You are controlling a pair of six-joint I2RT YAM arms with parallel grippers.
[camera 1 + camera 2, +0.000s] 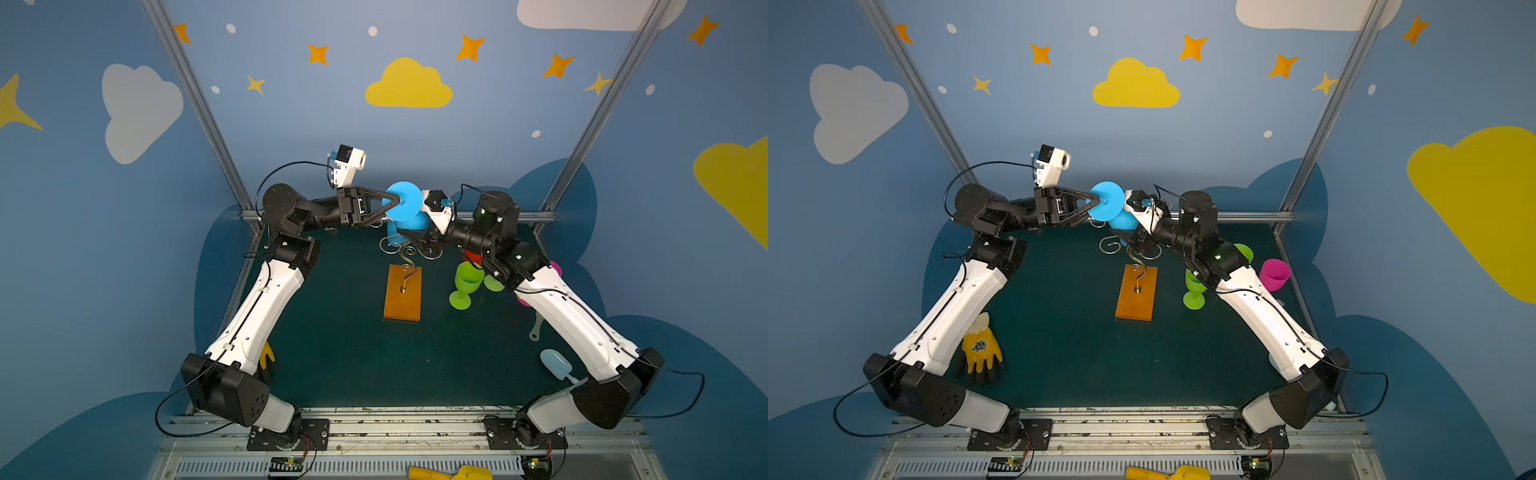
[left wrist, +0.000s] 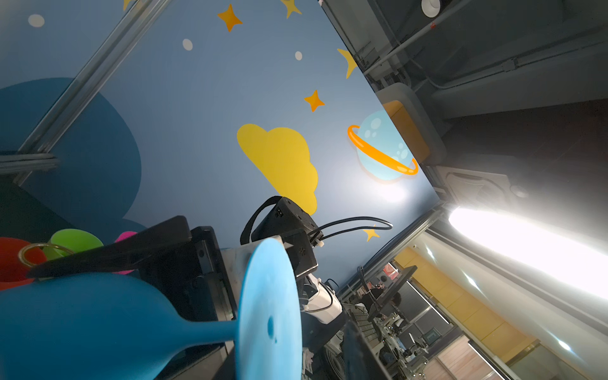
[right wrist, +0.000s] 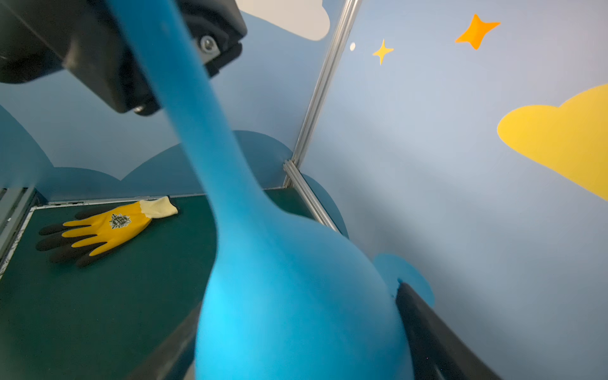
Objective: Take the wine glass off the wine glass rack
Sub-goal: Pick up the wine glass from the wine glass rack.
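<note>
**A:** Closest to the lens in the right wrist view is a blue wine glass (image 3: 296, 296). Its bowl fills the lower middle and its stem climbs to the upper left.

**B:** So it hangs inverted?

**A:** Yes. The foot is uppermost and the bowl below, with the long axis near upright but tilted. In both top views it sits at mid-frame, just above the scroll arms of the wine glass rack (image 1: 402, 293). Whether the stem is clear of the wire cannot be told.

**B:** How does it look?

**A:** Matte, opaque sky blue, with a flat round foot, a thin stem and a rounded bowl.

**B:** And the grippers?

**A:** The right gripper (image 1: 407, 230) clasps the bowl, a black finger on either side. The left gripper (image 1: 398, 200) has its tips close together at the foot's rim. Whether it grips there cannot be told.

**B:** What are the counts?

**A:** There are two blue glasses. Right of centre stand two green wine glasses (image 1: 1194, 286) (image 1: 1244, 250) and one pink glass (image 1: 1274, 274). One red glass (image 2: 10, 273) is mostly hidden. There is one rack, gold wire on an orange-brown wooden base. One yellow-and-black work glove (image 1: 980, 349) lies at lower left.
</note>
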